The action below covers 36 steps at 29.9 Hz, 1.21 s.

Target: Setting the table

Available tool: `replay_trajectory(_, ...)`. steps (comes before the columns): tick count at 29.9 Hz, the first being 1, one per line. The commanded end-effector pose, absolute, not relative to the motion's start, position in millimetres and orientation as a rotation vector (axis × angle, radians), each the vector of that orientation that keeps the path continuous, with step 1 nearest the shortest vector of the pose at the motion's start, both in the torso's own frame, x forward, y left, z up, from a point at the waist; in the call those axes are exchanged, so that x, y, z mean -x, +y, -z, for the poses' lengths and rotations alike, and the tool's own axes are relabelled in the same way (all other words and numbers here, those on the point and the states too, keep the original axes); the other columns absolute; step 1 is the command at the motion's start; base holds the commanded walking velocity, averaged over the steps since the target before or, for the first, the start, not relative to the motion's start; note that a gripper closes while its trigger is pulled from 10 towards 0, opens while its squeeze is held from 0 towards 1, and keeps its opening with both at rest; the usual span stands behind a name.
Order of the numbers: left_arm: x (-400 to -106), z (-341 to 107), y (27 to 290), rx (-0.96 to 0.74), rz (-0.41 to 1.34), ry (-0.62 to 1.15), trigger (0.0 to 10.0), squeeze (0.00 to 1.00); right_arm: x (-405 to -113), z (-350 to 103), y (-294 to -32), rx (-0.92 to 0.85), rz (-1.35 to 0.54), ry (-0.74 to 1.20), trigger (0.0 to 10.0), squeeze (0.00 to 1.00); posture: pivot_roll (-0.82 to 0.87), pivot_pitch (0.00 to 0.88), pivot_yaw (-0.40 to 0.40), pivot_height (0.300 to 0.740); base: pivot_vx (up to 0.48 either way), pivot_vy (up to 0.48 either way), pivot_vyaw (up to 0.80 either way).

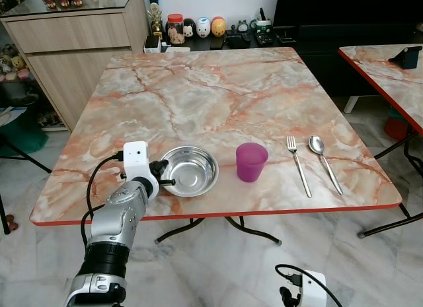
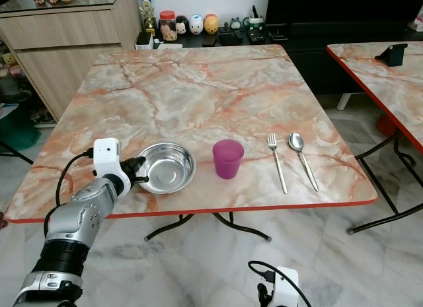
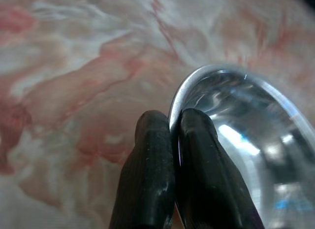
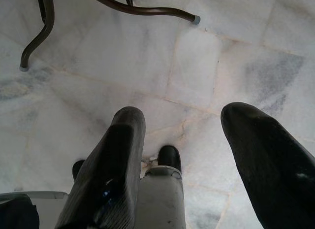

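Left eye view – marble table point(image 1: 218, 89), tiled floor point(image 1: 218, 267)

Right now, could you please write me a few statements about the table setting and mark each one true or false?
1. The left gripper is pinching the rim of the steel bowl. True.
2. The purple cup lies on its side. False: it stands upright.
3. The fork lies between the cup and the spoon. True.
4. The right gripper holds the spoon. False: it hangs open above the floor.
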<state>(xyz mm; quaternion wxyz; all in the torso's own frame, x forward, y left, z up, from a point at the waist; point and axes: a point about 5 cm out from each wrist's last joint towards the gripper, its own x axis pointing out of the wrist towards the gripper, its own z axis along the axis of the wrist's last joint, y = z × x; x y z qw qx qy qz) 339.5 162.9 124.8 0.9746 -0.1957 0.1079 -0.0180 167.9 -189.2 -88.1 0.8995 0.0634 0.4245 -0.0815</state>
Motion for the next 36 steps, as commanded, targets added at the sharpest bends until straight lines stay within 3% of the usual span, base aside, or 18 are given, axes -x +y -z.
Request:
replay_trajectory(1,-337.3,-125.3,170.8,0.460,-0.006,0.188,0.0,0.00,-166.2,89.1,-188.7,-0.127,0.168,0.890,10.0,0.00,0.06,0.000,0.000,0.724,0.000,0.000,0.00)
replay_trajectory(5,-336.6,-127.4,172.1,0.559,-0.027,0.143,0.0,0.00,-166.4,88.9,-189.6,-0.125,0.169,0.889,10.0,0.00,0.06,0.000,-0.007,0.724,0.000,0.000,0.00)
replay_trajectory(6,-336.5,-129.0,172.6,0.601,-0.033,0.124,3.0,0.00,-166.4,88.9,-189.9,-0.124,0.169,0.889,10.0,0.00,0.06,0.000,-0.009,0.724,0.000,0.000,0.00)
replay_trajectory(7,-336.6,-130.9,172.4,0.642,-0.034,0.102,10.0,0.00,-166.2,88.9,-190.3,-0.120,0.169,0.890,10.0,0.00,0.06,0.000,-0.011,0.724,0.000,0.000,0.00)
replay_trajectory(16,-336.6,-142.5,167.1,0.979,-0.039,-0.020,10.0,0.00,-164.8,88.6,-196.1,-0.112,0.180,0.889,10.0,0.00,0.05,0.000,-0.017,0.724,0.000,0.000,0.00)
replay_trajectory(32,-337.5,-148.5,168.0,0.986,-0.035,-0.050,10.0,0.00,-163.0,89.3,-197.2,-0.114,0.181,0.895,10.0,0.00,0.06,0.000,-0.015,0.724,0.000,0.000,0.00)
replay_trajectory(36,-338.5,-168.0,164.6,1.123,0.026,-0.142,10.0,0.00,-162.0,89.7,-197.1,-0.116,0.182,0.897,10.0,0.00,0.05,0.000,-0.015,0.724,0.000,0.000,0.00)
